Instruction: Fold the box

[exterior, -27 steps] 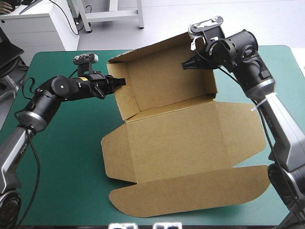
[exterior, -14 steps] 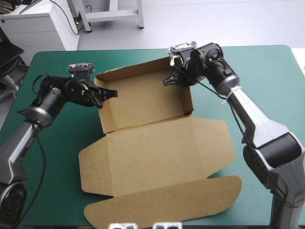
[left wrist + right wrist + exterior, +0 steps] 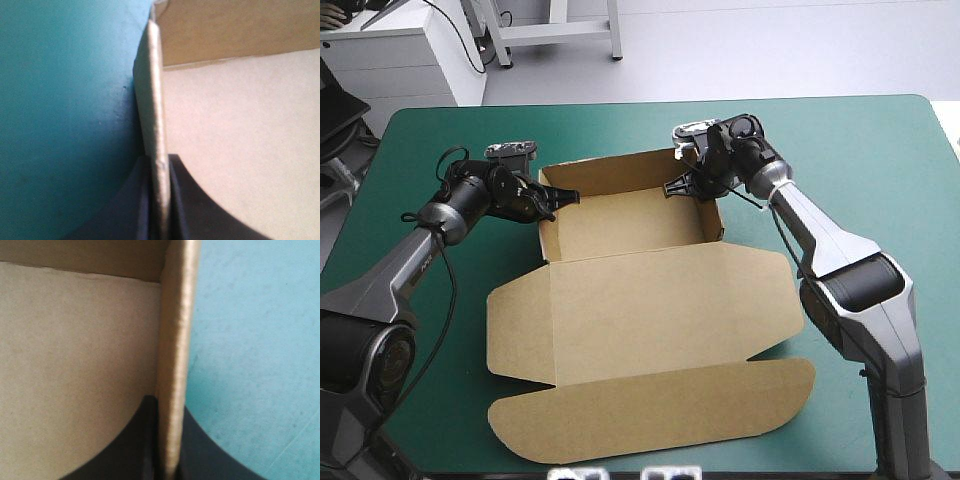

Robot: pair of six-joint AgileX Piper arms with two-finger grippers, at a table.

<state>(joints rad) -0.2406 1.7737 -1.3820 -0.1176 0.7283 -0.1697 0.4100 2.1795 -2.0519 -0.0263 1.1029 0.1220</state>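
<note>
The brown cardboard box (image 3: 650,300) lies mid-way across the teal-green surface (image 3: 880,150) as an open tray, its lid flat toward the near edge. Our left claw (image 3: 560,197) is clamped on its left wall and our right claw (image 3: 678,185) on its right wall. We judge that uneven pulling could buckle a wall or let it slip free.

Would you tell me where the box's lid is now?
In the high view the lid lies flat on the teal-green cover, nearer the robot than the tray, whose side walls the left hand and right hand grip.
</note>
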